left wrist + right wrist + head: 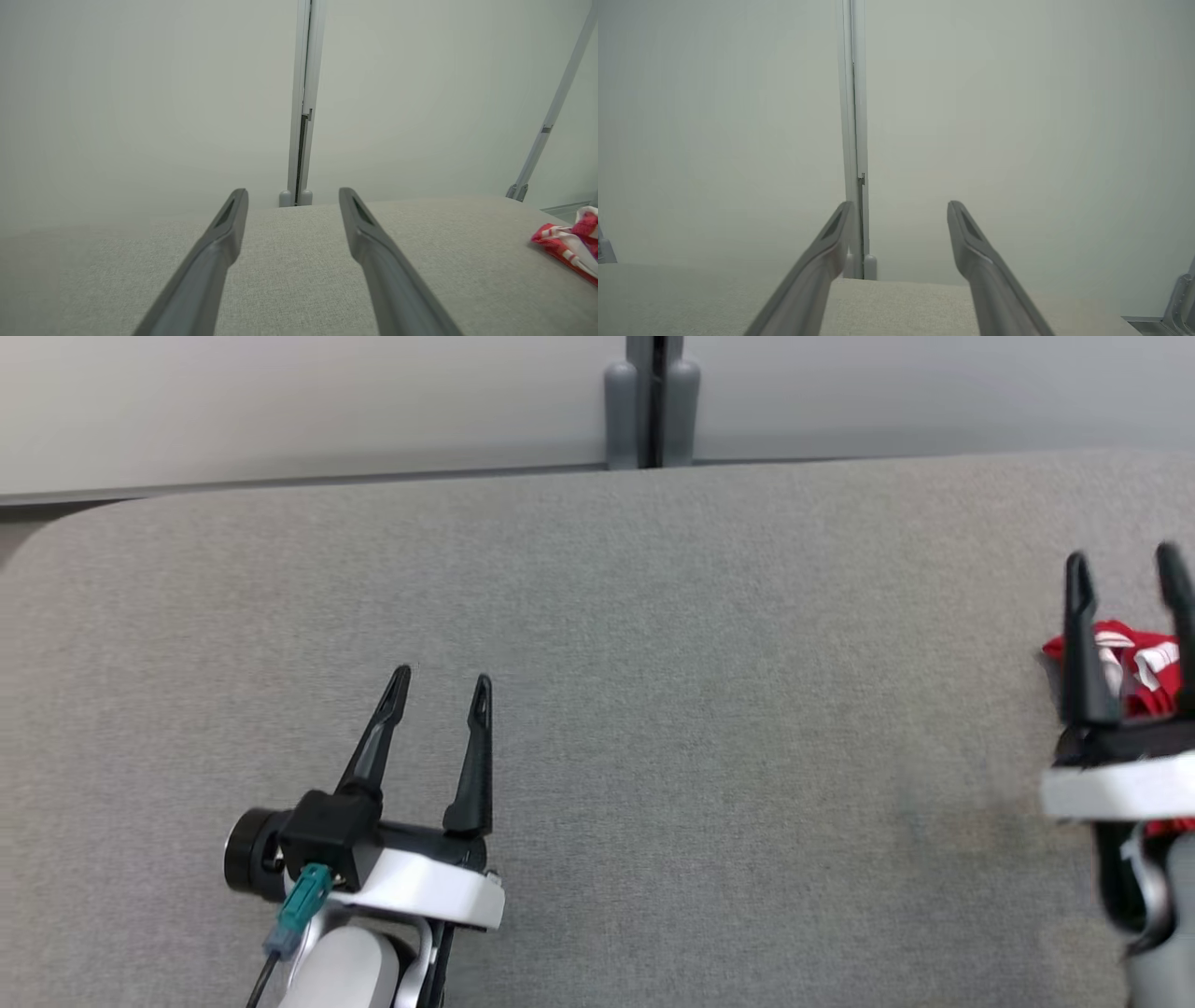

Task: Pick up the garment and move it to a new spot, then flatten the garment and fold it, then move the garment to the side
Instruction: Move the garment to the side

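One red-and-white garment (1131, 649), one grey table (653, 709), left end effector (442, 676) wide, right end effector (1123, 555) wide.

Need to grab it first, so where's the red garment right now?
Head view: garment bunched at far right of the table, by the right gripper.

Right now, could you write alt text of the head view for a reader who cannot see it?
A bunched red and white garment lies on a grey fabric table at the view's right edge, partly hidden behind the open right gripper. The open left gripper is at the lower left, and a pale wall with a grey post stands behind.
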Controlling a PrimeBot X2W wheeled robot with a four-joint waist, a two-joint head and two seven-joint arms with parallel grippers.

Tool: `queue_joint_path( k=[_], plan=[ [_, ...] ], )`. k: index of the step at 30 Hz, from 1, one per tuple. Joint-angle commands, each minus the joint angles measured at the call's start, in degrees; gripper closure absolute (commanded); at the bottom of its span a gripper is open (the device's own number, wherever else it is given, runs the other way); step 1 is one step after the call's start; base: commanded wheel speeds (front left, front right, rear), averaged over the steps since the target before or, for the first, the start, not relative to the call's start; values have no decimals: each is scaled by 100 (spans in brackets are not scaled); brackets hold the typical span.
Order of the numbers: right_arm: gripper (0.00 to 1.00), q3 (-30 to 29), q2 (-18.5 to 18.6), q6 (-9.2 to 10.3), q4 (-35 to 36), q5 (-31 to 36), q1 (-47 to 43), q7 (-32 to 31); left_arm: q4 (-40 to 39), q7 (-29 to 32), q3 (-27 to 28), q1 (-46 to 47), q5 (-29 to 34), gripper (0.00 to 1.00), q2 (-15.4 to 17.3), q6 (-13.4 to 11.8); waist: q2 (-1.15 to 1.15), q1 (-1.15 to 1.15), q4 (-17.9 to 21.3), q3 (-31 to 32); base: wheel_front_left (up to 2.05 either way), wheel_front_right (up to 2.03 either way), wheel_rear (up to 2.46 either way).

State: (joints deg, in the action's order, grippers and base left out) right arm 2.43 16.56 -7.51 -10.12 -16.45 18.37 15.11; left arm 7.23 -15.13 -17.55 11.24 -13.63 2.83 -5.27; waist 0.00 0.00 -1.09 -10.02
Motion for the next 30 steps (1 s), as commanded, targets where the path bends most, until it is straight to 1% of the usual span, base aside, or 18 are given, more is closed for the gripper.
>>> queue_joint_path(
  k=[1, 6, 9, 11, 18, 23, 27, 30],
  plan=[
    [0, -7, -171, 4, 129, 91, -228, 2, -19, 1, 61, -130, -9, 0, 18, 13, 0, 0, -174, 208, 0, 0, 0],
    [0, -2, -803, 4, 433, 313, -857, 1, -34, 1, 168, -527, -66, 0, 18, 23, 0, 0, -230, 401, 0, 0, 0],
    [0, 2, -1002, 4, 465, 435, -1117, 2, -17, 1, 190, -687, -15, 0, 18, 71, 0, 0, -245, 483, 0, 0, 0],
    [0, 83, -1102, 4, 467, 532, -1236, 2, 1, 1, 216, -767, -4, 0, 18, 53, 0, 0, -241, 523, 0, 0, 0],
    [0, 107, -1260, 4, 393, 604, -1381, 3, 4, 1, 215, -831, 152, 0, 22, -101, 0, 0, -187, 591, 0, 0, 0],
    [0, 122, -1286, 4, 343, 656, -1397, 3, -28, 1, 211, -812, 242, 0, 20, -174, 0, 0, -157, 609, 0, 0, 0],
    [0, 128, -1293, 4, 319, 672, -1393, 3, -14, 1, 223, -818, 266, 0, 20, -187, 0, 0, -146, 616, 0, 0, 0],
    [0, 143, -1301, 4, 302, 694, -1389, 3, 42, 1, 241, -811, 289, 0, 20, -258, 0, 0, -144, 618, 0, 0, 0]
  ],
)
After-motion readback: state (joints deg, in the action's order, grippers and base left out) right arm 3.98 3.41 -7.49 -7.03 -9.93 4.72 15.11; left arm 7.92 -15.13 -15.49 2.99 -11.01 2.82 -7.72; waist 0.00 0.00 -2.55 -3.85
